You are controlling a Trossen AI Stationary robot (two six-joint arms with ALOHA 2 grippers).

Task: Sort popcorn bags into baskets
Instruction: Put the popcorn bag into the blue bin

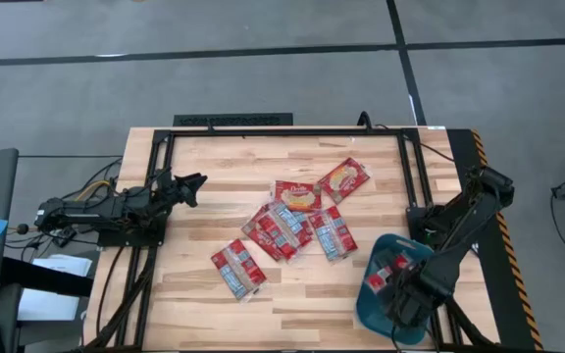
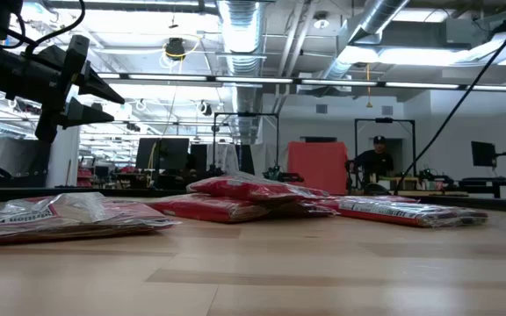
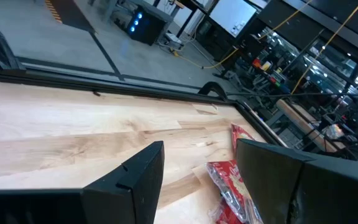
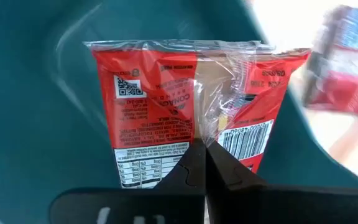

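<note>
Left claw (image 1: 200,183) at about 9 o'clock on the tabletop (image 1: 214,157), raised off the wood, fingers spread apart and holding nothing; low view shows it up in the air (image 2: 95,98), and the left wrist view shows both dark fingers (image 3: 138,174) with a clear gap between them over bare wood.

Loose popcorn bags next. One bag (image 1: 237,268) lies alone at 7 o'clock from the tabletop centre, flat, apart from the rest. A cluster sits near the centre: an overlapping pair (image 1: 279,231), another bag (image 1: 333,232) just beside it at its 3 o'clock, a bag showing popcorn art (image 1: 297,195) at 12 o'clock of the pair, and one more (image 1: 344,177) at 1 o'clock, touching or nearly touching that one. Low view shows them as flat red packets, nearest one (image 2: 68,215) at the near left, the pile (image 2: 253,197) behind.

Teal basket (image 1: 369,309) at 4 to 5 o'clock, near the tabletop's front-right corner. Right claw (image 1: 392,277) is over it, fingers pinched together on the bottom edge of a red bag (image 4: 191,99); the right wrist view shows that bag's barcode and QR side hanging against the teal inside (image 4: 36,93). Red also shows inside the basket in the high view (image 1: 385,267); cannot tell if that is one bag or more.
</note>
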